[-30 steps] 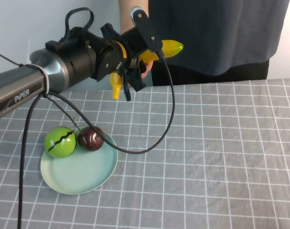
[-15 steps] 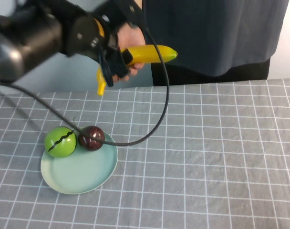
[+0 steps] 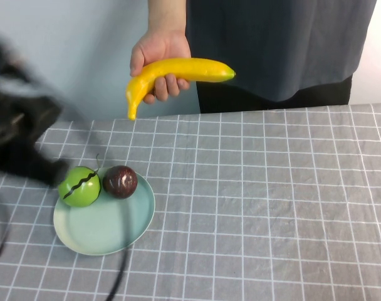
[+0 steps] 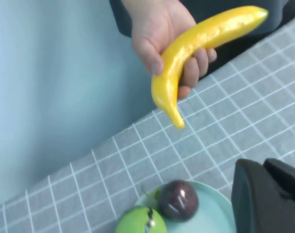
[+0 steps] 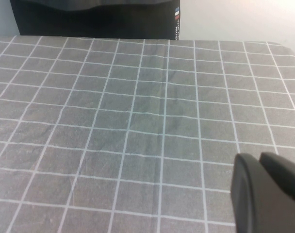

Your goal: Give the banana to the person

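Observation:
The banana (image 3: 178, 72) is bright yellow with a greenish tip. The person (image 3: 284, 44), in a dark navy top, holds it in a bare hand (image 3: 158, 53) above the table's far edge. The left wrist view also shows the banana (image 4: 201, 43) in that hand (image 4: 157, 29). My left arm (image 3: 21, 138) is a dark blur at the left, well away from the banana. My left gripper (image 4: 264, 167) is shut and empty, above the plate. My right gripper (image 5: 259, 162) is shut and empty over bare tablecloth; it is outside the high view.
A pale teal plate (image 3: 103, 232) at the front left holds a round green fruit (image 3: 79, 186) and a dark purple-red fruit (image 3: 120, 181). A black cable (image 3: 118, 276) hangs across the plate's front. A grey checked cloth (image 3: 272, 207) covers the table.
My left gripper has let go of the banana and pulled back fast, up to the left. The person's hand now holds the banana alone, slightly lower.

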Robot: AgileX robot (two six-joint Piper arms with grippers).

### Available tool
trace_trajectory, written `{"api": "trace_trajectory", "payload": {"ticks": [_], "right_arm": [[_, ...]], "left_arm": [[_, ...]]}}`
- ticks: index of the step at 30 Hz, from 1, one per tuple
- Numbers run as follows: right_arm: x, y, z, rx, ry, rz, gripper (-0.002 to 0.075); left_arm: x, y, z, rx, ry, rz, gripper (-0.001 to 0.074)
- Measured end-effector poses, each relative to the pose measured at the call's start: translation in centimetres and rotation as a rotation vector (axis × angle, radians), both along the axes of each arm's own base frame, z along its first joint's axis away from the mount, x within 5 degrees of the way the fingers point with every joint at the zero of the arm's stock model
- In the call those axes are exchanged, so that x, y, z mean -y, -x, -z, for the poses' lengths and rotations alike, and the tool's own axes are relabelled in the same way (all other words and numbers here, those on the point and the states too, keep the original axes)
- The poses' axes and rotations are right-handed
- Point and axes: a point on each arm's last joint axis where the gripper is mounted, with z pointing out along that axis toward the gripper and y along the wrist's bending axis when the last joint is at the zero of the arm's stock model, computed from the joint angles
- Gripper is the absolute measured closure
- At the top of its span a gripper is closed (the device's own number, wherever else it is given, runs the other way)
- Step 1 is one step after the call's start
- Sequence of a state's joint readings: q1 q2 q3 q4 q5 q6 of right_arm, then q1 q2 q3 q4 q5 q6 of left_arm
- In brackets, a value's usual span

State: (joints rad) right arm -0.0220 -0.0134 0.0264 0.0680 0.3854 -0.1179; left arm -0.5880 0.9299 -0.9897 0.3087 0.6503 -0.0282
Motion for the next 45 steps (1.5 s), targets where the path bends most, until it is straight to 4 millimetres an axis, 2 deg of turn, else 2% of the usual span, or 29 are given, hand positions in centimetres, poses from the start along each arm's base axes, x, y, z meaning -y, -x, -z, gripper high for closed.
{"api": "trace_trajectory", "payload": {"ticks": [7, 10, 13, 18, 26, 31, 35, 41, 45], "right_arm": [[0.0, 0.0, 0.0, 0.0, 0.0, 0.0, 0.0734], [0.0, 0.0, 0.0, 0.0, 0.0, 0.0, 0.0734], [0.0, 0.0, 0.0, 0.0, 0.0, 0.0, 0.0734], [0.0, 0.0, 0.0, 0.0, 0.0, 0.0, 0.0734], [0.0, 0.0, 0.0, 0.0, 0.0, 0.0, 0.0734], [0.0, 0.0, 0.0, 0.0, 0.0, 0.0, 0.0734], [0.0, 0.0, 0.0, 0.0, 0.0, 0.0, 0.0734], [0.0, 0.0, 0.0, 0.0, 0.0, 0.0, 0.0734], [0.0, 0.0, 0.0, 0.0, 0.0, 0.0, 0.0734]], "left_arm": [[-5.0, 7.7, 2.4, 0.129, 0.201, -0.023, 0.0736], [-6.2, 9.7, 4.0, 0.159, 0.246, -0.022, 0.0736], [-6.9, 10.8, 5.9, 0.16, 0.275, -0.02, 0.0737], [-7.3, 11.4, 8.2, 0.134, 0.293, -0.031, 0.0738], [-7.0, 11.1, 12.2, 0.075, 0.337, -0.054, 0.0738], [-7.4, 11.0, 14.2, 0.206, 0.396, -0.08, 0.0738], [-8.5, 11.5, 15.6, 0.265, 0.481, -0.19, 0.0738], [-8.6, 11.4, 17.0, 0.286, 0.399, -0.291, 0.0738], [-8.3, 11.0, 18.2, 0.394, 0.391, -0.31, 0.0738]]}}
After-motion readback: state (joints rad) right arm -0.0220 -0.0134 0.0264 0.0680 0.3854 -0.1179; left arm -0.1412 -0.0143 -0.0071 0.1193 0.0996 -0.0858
